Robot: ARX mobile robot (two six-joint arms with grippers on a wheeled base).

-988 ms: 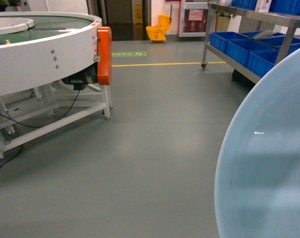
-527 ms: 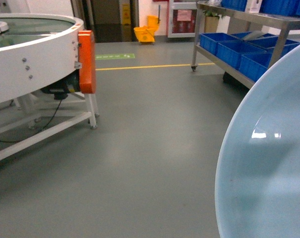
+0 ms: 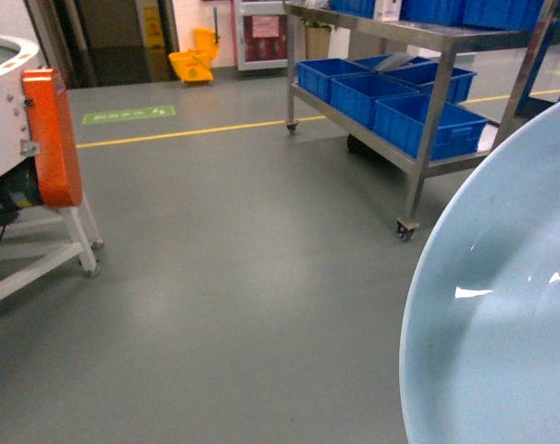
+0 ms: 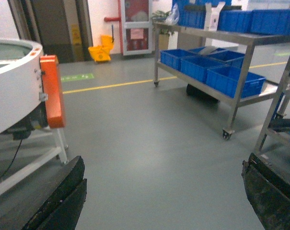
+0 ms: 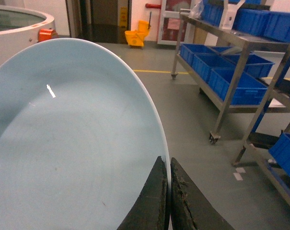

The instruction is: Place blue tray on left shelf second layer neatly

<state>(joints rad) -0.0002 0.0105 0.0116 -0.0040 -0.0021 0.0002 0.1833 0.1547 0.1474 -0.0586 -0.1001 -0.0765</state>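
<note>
Right end effector point(image 5: 169, 201) clenched on the rim of the blue tray point(image 5: 73, 139), which fills the head view from 3 to 6 o'clock, well apart from the steel shelf point(image 3: 418, 102) at 1 o'clock; left end effector point(image 4: 164, 191) released and empty, jaws wide. Risk, as a guess: thin edge pinch could slip or swing the glossy tray, clipping a square post or the blue crates point(image 3: 391, 97) on the lower tier. Plenty of bare floor point(image 3: 242, 259) toward 12 o'clock, round white machine point(image 3: 20, 129) at 9 o'clock.
</note>
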